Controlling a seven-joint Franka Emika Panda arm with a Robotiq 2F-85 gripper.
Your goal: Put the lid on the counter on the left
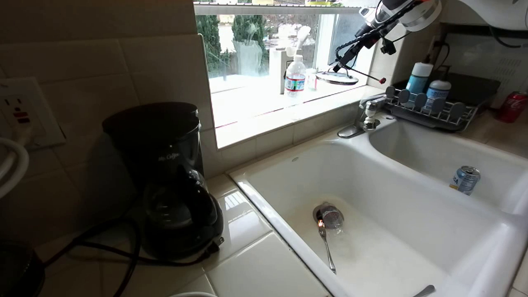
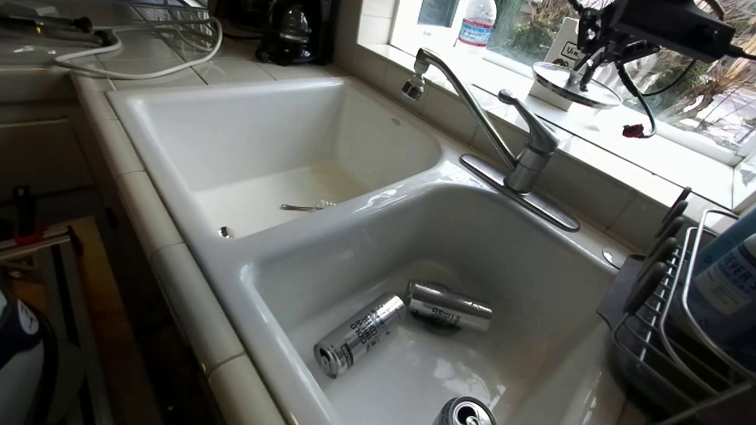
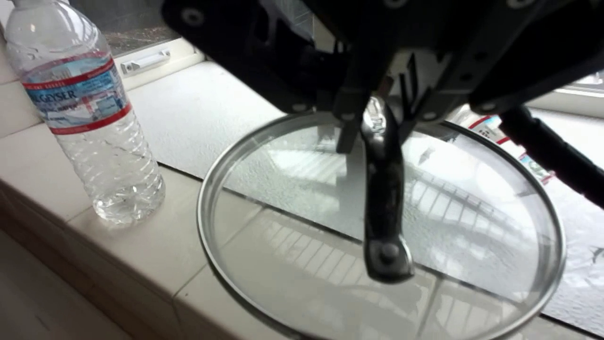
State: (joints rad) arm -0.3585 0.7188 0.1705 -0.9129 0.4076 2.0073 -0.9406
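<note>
Jaws were clamped: gripper [image 3: 376,137] pinched the handle [image 3: 384,198] of the lid [image 3: 321,255], 1 finger each side. Lid hung in the air over the window ledge [image 1: 255,130], well apart fr. the counter [image 1: 264,264]. In wrist view its metal rim overlapped the ledge's tiles & ran off the bottom. L of it there, water bottle [image 3: 94,123] stood upright on ledge, w/ a strip of tile showing btwn bottle & rim. Opp. side, a red-and-white label [image 3: 490,130] sat partly hidden behind the rim. White box [image 2: 567,38] stood behind lid in an ext. view; gap there couldn't be judged.

Faucet [image 2: 528,159] rose at the back edge of the sink [image 2: 295,227], nr the ledge, spout up high. Sink had 2 basins w/ a rounded divider btwn; 3 cans [image 2: 363,333] showed in 1 of them, 2 lying, the 3rd cut off at the bottom.

Counter met sink along a straight edge. Coffee maker [image 1: 165,177] stood on it nr the wall, w/ a strip of tile btwn its base & that edge; black cord [image 1: 136,247] looped over tiles at its foot.
</note>
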